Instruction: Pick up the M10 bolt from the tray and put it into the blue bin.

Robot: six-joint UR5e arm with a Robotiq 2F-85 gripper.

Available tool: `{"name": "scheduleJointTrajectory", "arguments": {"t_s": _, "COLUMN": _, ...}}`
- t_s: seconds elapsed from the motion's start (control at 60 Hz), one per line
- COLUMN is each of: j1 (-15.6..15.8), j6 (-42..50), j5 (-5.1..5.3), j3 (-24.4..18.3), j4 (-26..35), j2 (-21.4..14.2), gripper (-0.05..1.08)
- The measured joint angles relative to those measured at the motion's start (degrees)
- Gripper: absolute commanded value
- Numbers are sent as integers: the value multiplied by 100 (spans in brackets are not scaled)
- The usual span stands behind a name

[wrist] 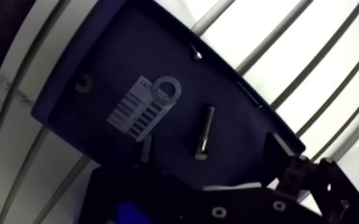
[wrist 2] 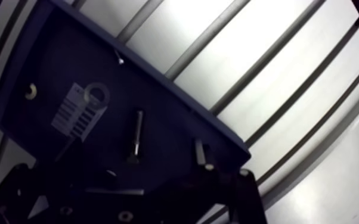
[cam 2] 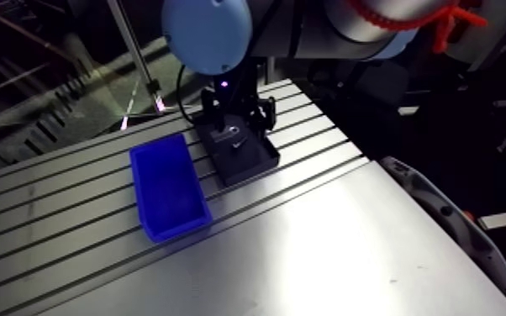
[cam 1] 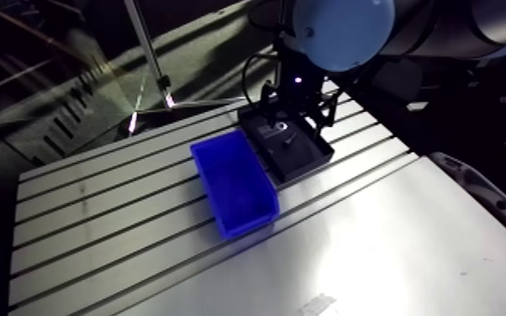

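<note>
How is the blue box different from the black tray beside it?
The blue bin is bright blue with tall walls; the tray is dark and shallow. The tray holds a bolt and a ring; the bin looks empty. Both are rectangular and sit on the table.

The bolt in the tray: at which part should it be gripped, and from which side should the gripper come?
Grip the bolt at mid-shank, coming straight down from above and closing across its length. It lies flat on the tray floor, with free floor along both long sides, and the washer lies apart.
</note>
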Motion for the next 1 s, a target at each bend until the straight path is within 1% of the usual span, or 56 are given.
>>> {"name": "scheduleJointTrajectory", "arguments": {"t_s": 0.1, "j1": -7, "j6": -2, "j5": 1, "j3": 3, "j4": -25, "j2": 12, "gripper": 5}}
{"name": "scheduleJointTrajectory", "arguments": {"t_s": 0.333, "j1": -12, "j6": -4, "j5": 1, "j3": 6, "j4": -57, "j2": 17, "gripper": 13}}
{"name": "scheduleJointTrajectory", "arguments": {"t_s": 0.533, "j1": -11, "j6": 1, "j5": 1, "j3": 7, "j4": -63, "j2": 23, "gripper": 27}}
{"name": "scheduleJointTrajectory", "arguments": {"t_s": 0.683, "j1": -4, "j6": 4, "j5": 0, "j3": 7, "j4": -64, "j2": 23, "gripper": 34}}
{"name": "scheduleJointTrajectory", "arguments": {"t_s": 0.717, "j1": -1, "j6": 6, "j5": 1, "j3": 7, "j4": -64, "j2": 23, "gripper": 39}}
{"name": "scheduleJointTrajectory", "arguments": {"t_s": 0.75, "j1": -1, "j6": 8, "j5": 1, "j3": 7, "j4": -64, "j2": 23, "gripper": 40}}
{"name": "scheduleJointTrajectory", "arguments": {"t_s": 0.867, "j1": 5, "j6": 14, "j5": 0, "j3": 10, "j4": -64, "j2": 21, "gripper": 43}}
{"name": "scheduleJointTrajectory", "arguments": {"t_s": 1.0, "j1": 9, "j6": 23, "j5": 1, "j3": 23, "j4": -64, "j2": 20, "gripper": 44}}
